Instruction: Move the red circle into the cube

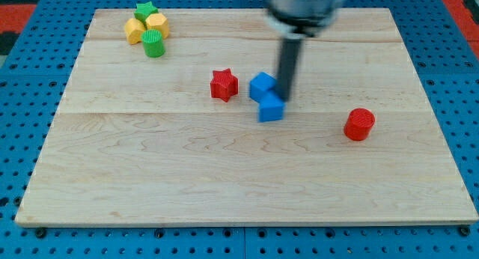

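Dark and straight, the rod is coming down from the view's top, and my tip (287,99) is sitting against the right side of two touching blue blocks: a blue cube (271,108) just left of it and another blue block (262,85), shape unclear, below that. It is a bare rod with nothing that opens or closes. Left of these, a red star block (223,84) is lying near. The red circle, a short cylinder (359,124), is resting well apart on the right. Far at the wooden board's (224,184) upper left, a green star (144,10), two yellow blocks (156,22) (135,31) and a green cylinder (153,43) are huddling together.
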Tool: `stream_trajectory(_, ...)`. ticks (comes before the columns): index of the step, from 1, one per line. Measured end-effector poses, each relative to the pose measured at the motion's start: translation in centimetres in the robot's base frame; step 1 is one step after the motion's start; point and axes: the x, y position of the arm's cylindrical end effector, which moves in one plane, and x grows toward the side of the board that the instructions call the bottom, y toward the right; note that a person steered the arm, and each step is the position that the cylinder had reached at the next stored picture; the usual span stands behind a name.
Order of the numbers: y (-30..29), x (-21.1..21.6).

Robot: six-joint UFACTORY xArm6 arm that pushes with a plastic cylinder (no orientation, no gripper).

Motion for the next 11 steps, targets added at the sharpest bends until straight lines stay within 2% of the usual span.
stream_trajectory(1, 5.1, -0.6)
stream_trajectory(2, 18.4, -0.7)
stream_trajectory(3, 19.6, 5.6)
stream_trajectory(4, 15.0, 7.7)
stream_trajectory(5, 5.7, 2.7)
stream_trajectory(6, 7.7, 3.6)
stream_trajectory(7, 11.6, 1.4)
stream_trajectory(8, 7.8, -2.9)
stream_trajectory(9, 4.4, -2.7)
stream_trajectory(10, 3.6, -5.2)
stream_trajectory(11, -0.4, -8.8)
